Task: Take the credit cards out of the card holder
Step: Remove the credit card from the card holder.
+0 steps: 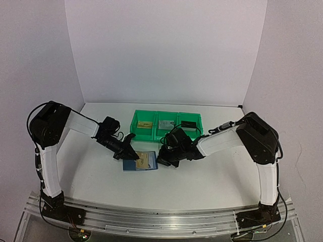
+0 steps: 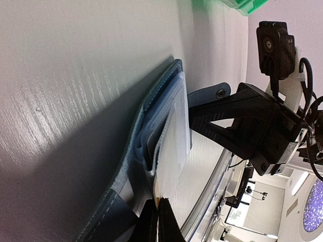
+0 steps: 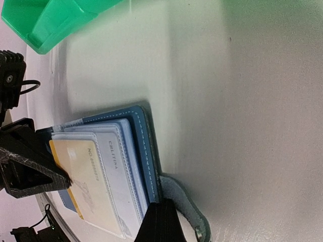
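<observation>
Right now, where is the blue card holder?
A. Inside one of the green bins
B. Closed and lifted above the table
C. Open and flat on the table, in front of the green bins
C: the top view shows the card holder lying open on the table, on the near side of the green bins, with a gold-yellow card showing in it.
</observation>
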`<action>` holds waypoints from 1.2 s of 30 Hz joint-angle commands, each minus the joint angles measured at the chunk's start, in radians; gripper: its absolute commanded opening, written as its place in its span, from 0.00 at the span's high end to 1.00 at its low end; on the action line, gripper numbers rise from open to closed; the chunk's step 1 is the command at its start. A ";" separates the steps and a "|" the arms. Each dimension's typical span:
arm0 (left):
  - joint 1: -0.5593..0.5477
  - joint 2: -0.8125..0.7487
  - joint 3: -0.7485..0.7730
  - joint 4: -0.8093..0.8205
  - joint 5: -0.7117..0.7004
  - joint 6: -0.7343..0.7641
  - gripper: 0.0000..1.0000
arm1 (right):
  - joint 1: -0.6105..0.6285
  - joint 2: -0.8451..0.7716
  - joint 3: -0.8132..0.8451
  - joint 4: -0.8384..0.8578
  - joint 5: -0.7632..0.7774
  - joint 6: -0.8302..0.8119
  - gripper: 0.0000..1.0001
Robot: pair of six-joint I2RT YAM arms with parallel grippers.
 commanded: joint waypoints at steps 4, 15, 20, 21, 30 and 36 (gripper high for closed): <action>0.041 -0.050 0.002 -0.058 -0.004 0.071 1.00 | 0.007 0.048 -0.051 -0.191 0.013 0.006 1.00; 0.044 -0.027 0.002 -0.049 -0.007 0.090 1.00 | 0.008 -0.027 0.068 -0.206 0.011 -0.102 0.88; 0.058 -0.034 0.006 -0.079 -0.007 0.120 1.00 | 0.008 -0.021 0.083 -0.216 -0.007 -0.104 0.86; 0.065 -0.032 0.008 -0.085 -0.006 0.125 1.00 | 0.008 -0.023 0.083 -0.216 -0.004 -0.105 0.86; 0.101 -0.037 0.012 -0.155 0.019 0.198 1.00 | 0.008 0.001 0.049 -0.216 -0.016 -0.109 0.85; 0.145 -0.041 0.005 -0.192 0.034 0.242 1.00 | 0.008 0.012 0.036 -0.216 -0.026 -0.111 0.85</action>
